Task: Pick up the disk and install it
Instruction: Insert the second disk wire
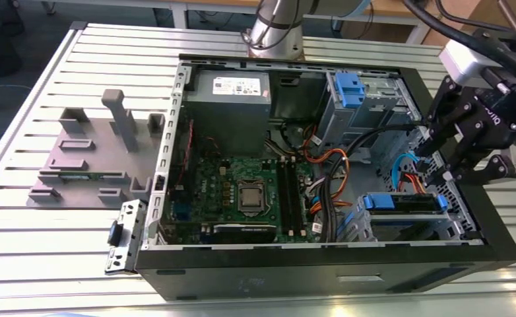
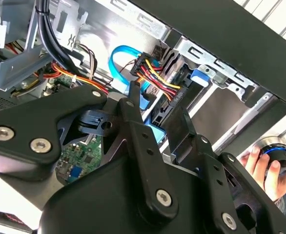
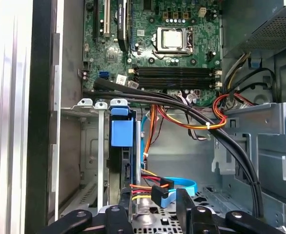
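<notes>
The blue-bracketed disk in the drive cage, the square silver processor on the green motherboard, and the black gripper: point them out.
Blue-bracketed disk (image 1: 402, 202), exterior view, on its blue bracket face.
Square silver processor (image 3: 173, 38), first wrist view, middle of its metal lid.
Black gripper (image 1: 469, 173), exterior view, between its fingertips.

The tabletop (image 1: 55, 79) is a pale metal surface ribbed with long parallel slots. An open black computer case (image 1: 328, 271) lies on its side on it, taking up the middle and reaching toward the edge at the exterior view's right. Beside the case, toward the edge at the exterior view's left, a grey fixture plate (image 1: 86, 162) rests flat, with upright grey blocks rising from it. The arm's round base (image 1: 276, 30) stands at the far edge.
</notes>
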You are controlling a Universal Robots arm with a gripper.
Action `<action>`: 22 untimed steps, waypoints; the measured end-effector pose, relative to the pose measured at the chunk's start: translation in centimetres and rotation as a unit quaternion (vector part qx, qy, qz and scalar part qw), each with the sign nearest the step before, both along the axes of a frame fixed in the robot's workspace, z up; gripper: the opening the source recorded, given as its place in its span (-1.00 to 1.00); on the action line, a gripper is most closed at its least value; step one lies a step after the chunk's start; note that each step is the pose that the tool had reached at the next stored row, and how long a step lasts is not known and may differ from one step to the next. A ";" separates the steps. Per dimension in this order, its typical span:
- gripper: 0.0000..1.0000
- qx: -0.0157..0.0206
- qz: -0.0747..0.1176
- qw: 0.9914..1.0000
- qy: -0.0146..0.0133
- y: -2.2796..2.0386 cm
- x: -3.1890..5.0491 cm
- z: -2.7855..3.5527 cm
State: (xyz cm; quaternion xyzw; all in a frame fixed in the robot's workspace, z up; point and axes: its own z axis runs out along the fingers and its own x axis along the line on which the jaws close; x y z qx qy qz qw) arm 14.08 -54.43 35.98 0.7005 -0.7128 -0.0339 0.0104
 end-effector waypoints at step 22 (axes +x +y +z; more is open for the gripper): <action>-0.67 0.000 0.000 1.000 0.000 0.00 -0.02 -0.46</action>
